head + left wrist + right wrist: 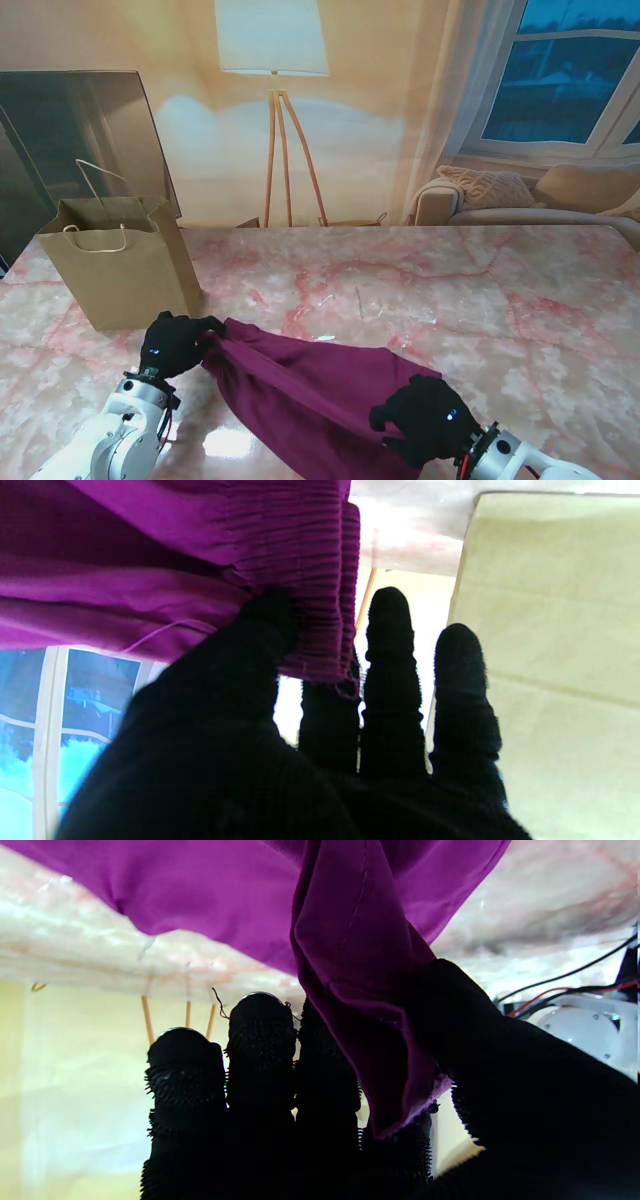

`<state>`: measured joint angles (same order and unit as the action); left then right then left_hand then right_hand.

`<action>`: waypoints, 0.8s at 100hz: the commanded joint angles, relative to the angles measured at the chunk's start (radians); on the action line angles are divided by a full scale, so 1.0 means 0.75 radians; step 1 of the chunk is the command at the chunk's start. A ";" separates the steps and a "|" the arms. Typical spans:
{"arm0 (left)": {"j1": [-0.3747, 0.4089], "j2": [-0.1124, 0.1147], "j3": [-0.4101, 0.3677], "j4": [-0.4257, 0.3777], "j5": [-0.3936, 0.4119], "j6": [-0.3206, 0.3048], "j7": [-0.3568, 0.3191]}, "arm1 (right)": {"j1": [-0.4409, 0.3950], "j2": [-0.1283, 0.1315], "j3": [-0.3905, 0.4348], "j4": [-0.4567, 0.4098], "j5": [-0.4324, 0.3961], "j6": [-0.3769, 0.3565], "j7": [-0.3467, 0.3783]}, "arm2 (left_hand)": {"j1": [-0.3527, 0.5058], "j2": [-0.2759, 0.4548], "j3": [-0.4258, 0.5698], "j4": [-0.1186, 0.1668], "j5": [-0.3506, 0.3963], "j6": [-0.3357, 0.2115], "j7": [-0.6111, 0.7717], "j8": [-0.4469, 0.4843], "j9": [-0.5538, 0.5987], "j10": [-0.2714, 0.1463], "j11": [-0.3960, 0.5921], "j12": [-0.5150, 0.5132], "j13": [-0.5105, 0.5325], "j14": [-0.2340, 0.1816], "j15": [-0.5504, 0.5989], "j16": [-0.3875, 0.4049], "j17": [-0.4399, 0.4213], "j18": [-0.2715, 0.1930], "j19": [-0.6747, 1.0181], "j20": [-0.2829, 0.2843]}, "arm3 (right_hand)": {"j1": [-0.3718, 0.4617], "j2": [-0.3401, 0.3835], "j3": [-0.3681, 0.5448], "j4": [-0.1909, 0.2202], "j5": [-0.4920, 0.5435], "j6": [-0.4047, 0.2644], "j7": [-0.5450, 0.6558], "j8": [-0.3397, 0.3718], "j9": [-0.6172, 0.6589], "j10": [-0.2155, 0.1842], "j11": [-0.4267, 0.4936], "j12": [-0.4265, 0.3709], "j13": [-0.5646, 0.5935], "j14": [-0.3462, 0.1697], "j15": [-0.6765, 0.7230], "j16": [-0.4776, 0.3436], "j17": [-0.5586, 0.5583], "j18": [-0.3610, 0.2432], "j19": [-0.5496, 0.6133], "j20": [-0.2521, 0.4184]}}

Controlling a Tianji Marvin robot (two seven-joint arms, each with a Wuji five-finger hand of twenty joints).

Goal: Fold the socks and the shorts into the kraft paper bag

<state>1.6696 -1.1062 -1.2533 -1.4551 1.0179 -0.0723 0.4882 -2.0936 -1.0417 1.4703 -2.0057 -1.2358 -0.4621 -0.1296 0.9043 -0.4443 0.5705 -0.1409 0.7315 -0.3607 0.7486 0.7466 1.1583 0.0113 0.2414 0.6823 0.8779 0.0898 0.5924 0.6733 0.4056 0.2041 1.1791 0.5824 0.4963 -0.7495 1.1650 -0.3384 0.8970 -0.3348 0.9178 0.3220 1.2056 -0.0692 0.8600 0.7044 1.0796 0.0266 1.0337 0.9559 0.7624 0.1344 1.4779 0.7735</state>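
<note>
the shorts (310,390) are being held at both ends, stretched across the near part of the counter (420,290) between the two hands. the left hand (175,343) is being kept closed on the ribbed waistband end, just beside the bag (120,270); in the left wrist view the thumb (260,630) is being pressed onto the gathered elastic of the shorts (200,555), while two other fingers (390,630) are being held out straight and free of the cloth, with the bag (550,605) close alongside them. the right hand (425,415) is being kept closed on the other end, nearer to me and to the right; in the right wrist view a fold of the shorts (360,965) is being pinched between the thumb (450,1005) and the nearest of the fingers (260,1025), the remaining fingers being lined up side by side and not touching the fabric.

the cloth is being draped in a sagging band from hand to hand, its middle lying on the counter in soft folds. the bag is standing upright at the left, farther from me than the left hand, its mouth open and one handle raised and the other hanging down over its front. the socks cannot be made out in any view. a floor lamp (275,100) and a sofa (520,195) are being shown beyond the counter's far edge.
</note>
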 commanded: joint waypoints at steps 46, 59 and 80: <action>0.142 0.042 -0.105 -0.048 0.016 -0.153 -0.212 | -0.058 0.019 -0.059 0.074 0.104 -0.103 0.173 | -0.045 -0.055 0.378 -0.050 0.024 0.184 -0.080 -0.346 -0.248 -0.033 -0.038 -0.152 -0.217 -0.032 -0.245 -0.102 -0.198 0.007 -0.226 0.015 | -0.351 0.291 -0.252 0.164 0.021 0.099 -0.196 0.028 -0.092 -0.002 -0.195 -0.190 -0.119 0.054 -0.226 -0.138 -0.109 -0.006 0.018 -0.036; 0.204 0.048 -0.176 -0.111 0.019 -0.218 -0.275 | -0.078 0.016 -0.037 0.054 0.126 -0.137 0.183 | -0.218 -0.120 0.461 0.001 -0.013 0.248 -0.228 -0.395 -0.394 -0.024 -0.028 -0.381 -0.327 -0.042 -0.342 -0.154 -0.297 0.000 -0.377 0.018 | -0.465 0.441 -0.427 0.306 0.018 0.129 -0.364 0.207 -0.143 0.002 -0.306 -0.284 -0.169 0.052 -0.391 -0.225 -0.192 0.013 -0.092 -0.061; 0.307 0.055 -0.293 -0.260 0.039 -0.297 -0.390 | -0.093 0.008 -0.032 0.042 0.144 -0.143 0.140 | -0.481 -0.123 0.328 0.112 -0.077 0.341 -0.439 -0.464 -0.555 -0.013 -0.092 -0.423 -0.461 -0.037 -0.462 -0.217 -0.416 0.024 -0.613 -0.011 | -0.468 0.491 -0.523 0.330 -0.061 0.136 -0.422 0.201 -0.208 0.018 -0.491 -0.472 -0.176 0.047 -0.706 -0.423 -0.288 0.022 -0.365 -0.196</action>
<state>1.8783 -1.0778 -1.4612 -1.6133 1.0403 -0.2896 0.2064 -2.1557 -1.0329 1.4495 -1.9644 -1.1264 -0.5732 -0.0145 0.5852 -0.5113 0.8577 -0.1037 0.6977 -0.1259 0.4532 0.4223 0.7922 0.0107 0.1982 0.3799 0.5718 0.0714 0.2824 0.5289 0.1237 0.2034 0.7655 0.5817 0.1651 -0.4095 0.7961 -0.1456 0.8795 -0.2458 0.6257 0.4623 1.0735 -0.0668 0.5204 0.3778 0.9462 0.0505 0.5583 0.6770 0.5661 0.1358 1.2438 0.6670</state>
